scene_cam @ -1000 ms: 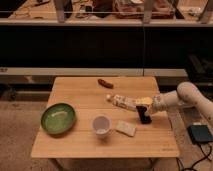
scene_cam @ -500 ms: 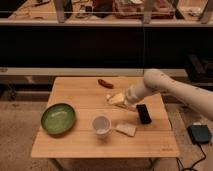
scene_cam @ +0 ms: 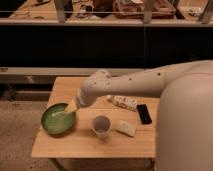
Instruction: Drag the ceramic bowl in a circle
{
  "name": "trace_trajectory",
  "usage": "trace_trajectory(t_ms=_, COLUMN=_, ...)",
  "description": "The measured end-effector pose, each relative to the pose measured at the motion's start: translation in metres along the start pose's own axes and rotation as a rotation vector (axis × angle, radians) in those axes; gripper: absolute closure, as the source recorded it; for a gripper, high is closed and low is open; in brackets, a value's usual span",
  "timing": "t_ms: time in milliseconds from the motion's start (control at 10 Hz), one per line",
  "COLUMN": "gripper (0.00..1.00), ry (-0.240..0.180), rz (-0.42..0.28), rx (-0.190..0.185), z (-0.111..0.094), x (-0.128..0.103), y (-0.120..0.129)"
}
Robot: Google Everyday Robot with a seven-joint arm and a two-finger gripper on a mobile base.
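One white robot arm point(scene_cam: 150, 80) takes up most of the right side, its bulky near part filling the lower right corner. From there it stretches leftwards across the wooden bench point(scene_cam: 85, 145). The bench stands on a speckled floor point(scene_cam: 17, 135), with a long dark counter front point(scene_cam: 100, 47) running behind it.

On the left part of the bench sits the ceramic bowl point(scene_cam: 54, 122), wide, shallow and glossy green with a darker rim. It lies close to the left edge, well apart from the other things. To its right, near the middle of the front half, a small white cup point(scene_cam: 101, 125) stands upright with its mouth up. Behind the cup and to the right lies a pale oblong packet point(scene_cam: 124, 102), close under the arm. A flat black oblong object point(scene_cam: 144, 114) lies just to the right of that packet. A small pale block point(scene_cam: 126, 128) lies between the cup and the black object, nearer the front edge.

At the arm's tip, the gripper point(scene_cam: 71, 106) points down and to the left at the bowl's upper right rim. Its tan fingers stand apart, clamped on nothing. Whether they touch the rim or hang just above it cannot be told.
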Motion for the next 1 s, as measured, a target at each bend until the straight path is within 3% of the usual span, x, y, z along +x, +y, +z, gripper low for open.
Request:
trace_trajectory(t_ms=200, gripper=0.2, ry=0.018, rz=-0.04, rx=0.008, z=0.01, x=0.011, y=-0.039)
trace_trajectory(t_ms=400, gripper=0.2, ry=0.023, rz=-0.051, rx=0.009, z=0.013, x=0.014, y=-0.05)
trace_trajectory(t_ms=700, gripper=0.2, ry=-0.006, rz=-0.03, rx=0.021, z=0.025, x=0.007, y=-0.039)
trace_trajectory(t_ms=900, gripper=0.2, ry=-0.048, rz=-0.008, rx=0.06, z=0.049, x=0.001, y=-0.023)
trace_trajectory(t_ms=1000, gripper=0.2, ry=-0.074, rz=0.007, rx=0.101, z=0.069, x=0.003, y=-0.007)
